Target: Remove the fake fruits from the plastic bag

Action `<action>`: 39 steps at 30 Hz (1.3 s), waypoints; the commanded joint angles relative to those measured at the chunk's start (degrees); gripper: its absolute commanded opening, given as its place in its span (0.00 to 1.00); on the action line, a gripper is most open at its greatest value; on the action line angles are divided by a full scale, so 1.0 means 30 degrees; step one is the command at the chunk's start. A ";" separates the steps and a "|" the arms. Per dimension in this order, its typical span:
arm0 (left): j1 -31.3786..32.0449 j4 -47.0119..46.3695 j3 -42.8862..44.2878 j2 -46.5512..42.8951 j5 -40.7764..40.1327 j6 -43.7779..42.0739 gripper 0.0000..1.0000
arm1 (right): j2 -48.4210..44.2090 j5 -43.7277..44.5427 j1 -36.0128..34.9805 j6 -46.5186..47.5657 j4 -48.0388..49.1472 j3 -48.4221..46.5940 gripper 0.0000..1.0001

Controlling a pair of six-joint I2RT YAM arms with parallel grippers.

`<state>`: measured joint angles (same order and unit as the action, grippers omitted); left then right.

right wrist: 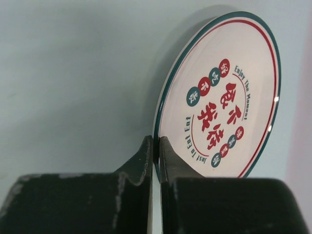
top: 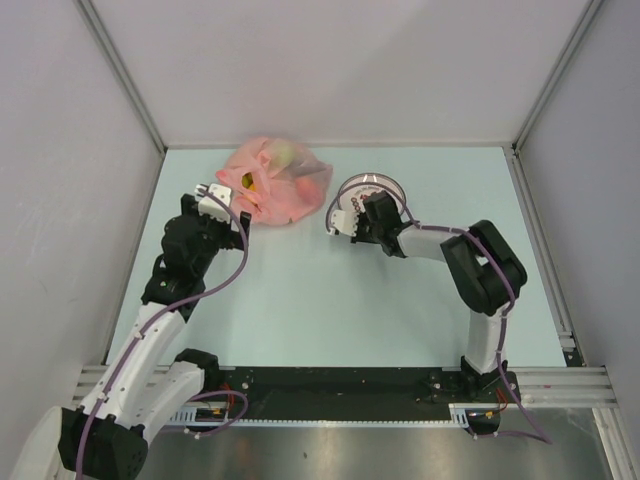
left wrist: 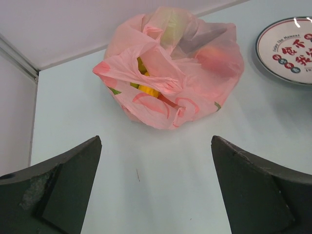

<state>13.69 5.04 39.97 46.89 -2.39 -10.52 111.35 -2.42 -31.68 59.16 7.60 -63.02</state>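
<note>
Toward the far left of the pale table (top: pixel 340 300) sits the plastic bag (left wrist: pixel 165 83), a bunched pink heap close to the back wall, its crumpled mouth gaping toward the left arm; just to its right, apart from it, lies the plate (top: pixel 380 182), round and white with red lettering; the right gripper (right wrist: pixel 157 146) is closed down on the plate's near rim, the edge pinched between its fingers; the left gripper (left wrist: pixel 156 144) is spread wide and holds nothing, hovering short of the bag with bare table between them; the fake fruits (top: pixel 248 181) are all inside the bag, so none of the task looks done; a yellow fruit (left wrist: pixel 146 90) shows in the opening, and a pale green fruit (left wrist: pixel 170 29) presses against the film farther back.

The step in hand seems to be the right arm's moving of the plate; the left arm's reach into the mouth would go best low and straight at the yellow fruit, one finger on each side of it and clear of the film; pinched film would likely drag the whole light bag along; glossy plastic may slip, so a grip across the widest part seems safest.
</note>
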 commanded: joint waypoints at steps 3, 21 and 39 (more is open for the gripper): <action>-0.0111 -0.1151 -0.0342 -0.0075 0.0153 0.0549 1.00 | -0.3480 -0.3176 -0.1272 -0.1233 -0.5458 0.2488 0.00; -0.0111 -0.0185 -0.0490 0.0920 0.0183 0.1397 1.00 | -1.0453 -0.5669 -0.5784 0.1960 -0.5696 0.9814 0.01; -0.0052 0.0431 -0.0985 0.0775 0.1472 0.1340 1.00 | -1.4998 -0.5846 -1.2992 0.2019 -0.8039 1.3039 0.01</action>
<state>13.69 6.94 37.80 51.16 1.72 -6.92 66.87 -17.06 -67.94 65.63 -9.26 -25.50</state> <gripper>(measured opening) 0.996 0.044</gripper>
